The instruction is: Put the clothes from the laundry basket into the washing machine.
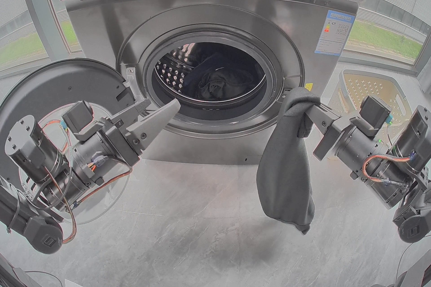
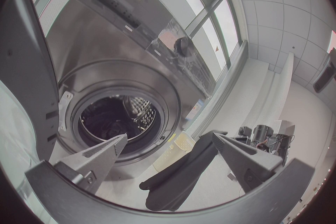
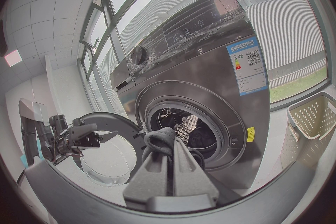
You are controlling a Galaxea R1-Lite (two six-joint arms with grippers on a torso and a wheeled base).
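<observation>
- Right pincer (image 1: 312, 112) clamped on grey garment (image 1: 285, 167); the cloth hangs below it, just right of the washing machine (image 1: 269, 19) drum mouth.
- Left pincer (image 1: 162, 105) spread wide, holding nothing, tips at the drum rim; dark clothes (image 1: 220, 81) lie inside beyond it.
- Laundry basket (image 1: 359, 86) sits behind the right pincer.

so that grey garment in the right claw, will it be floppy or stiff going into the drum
Probably floppy: the grey garment hangs limp from the right claw. Its low end may catch on the drum rim. Likely light: one pinch holds it.
</observation>
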